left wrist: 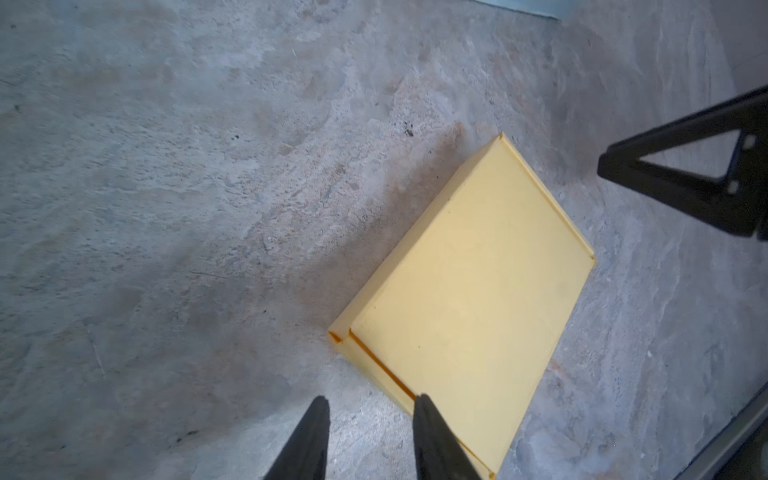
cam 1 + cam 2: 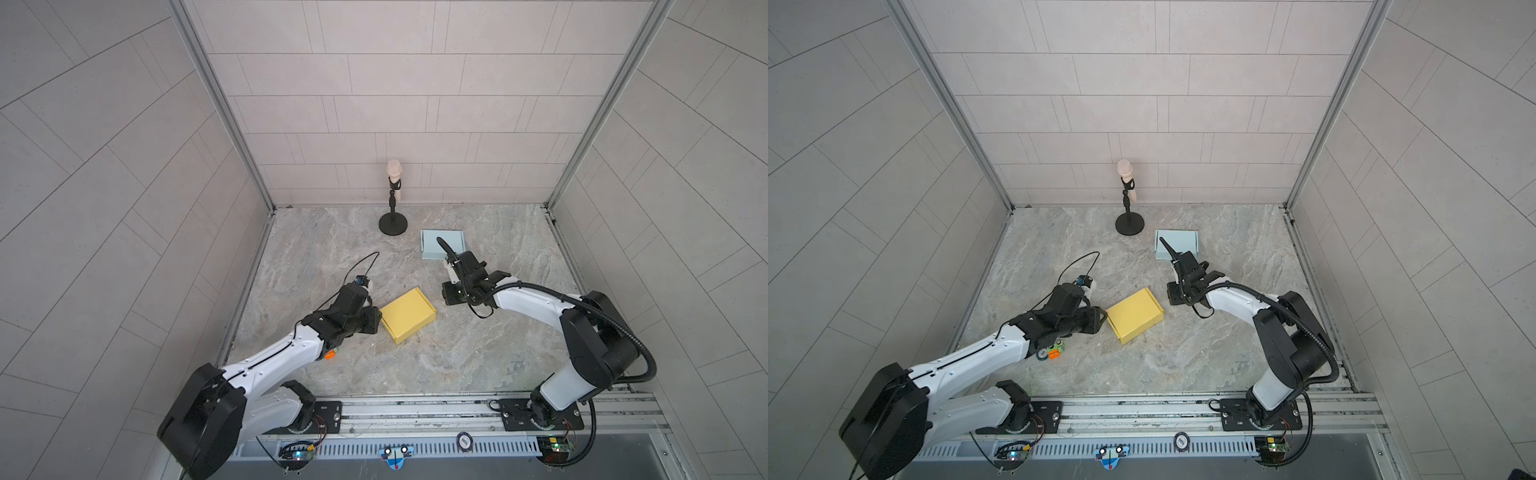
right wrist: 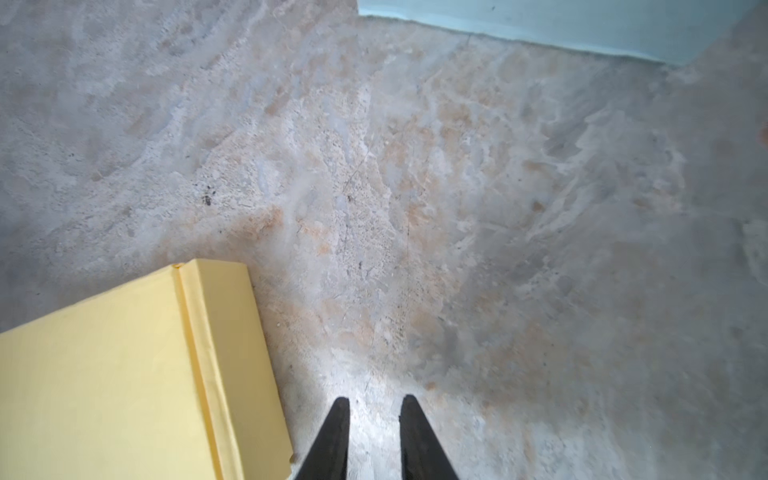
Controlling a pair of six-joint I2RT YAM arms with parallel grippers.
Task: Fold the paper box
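The yellow paper box (image 2: 407, 316) (image 2: 1134, 316) lies flat and closed on the marble table, near the middle. My left gripper (image 2: 375, 321) (image 1: 370, 401) is at the box's left edge. It is open, with bare table showing between its fingers, and one fingertip (image 1: 424, 405) overlaps the box's edge (image 1: 465, 299) in the left wrist view. My right gripper (image 2: 451, 296) (image 3: 376, 400) hovers just right of the box (image 3: 104, 374), apart from it. Its jaws stand narrowly open with nothing in the gap.
A light blue paper box (image 2: 442, 245) (image 3: 582, 25) lies behind the right arm. A microphone on a black round stand (image 2: 393, 199) stands at the back middle. Tiled walls close in three sides, and a metal rail (image 2: 415, 409) runs along the front.
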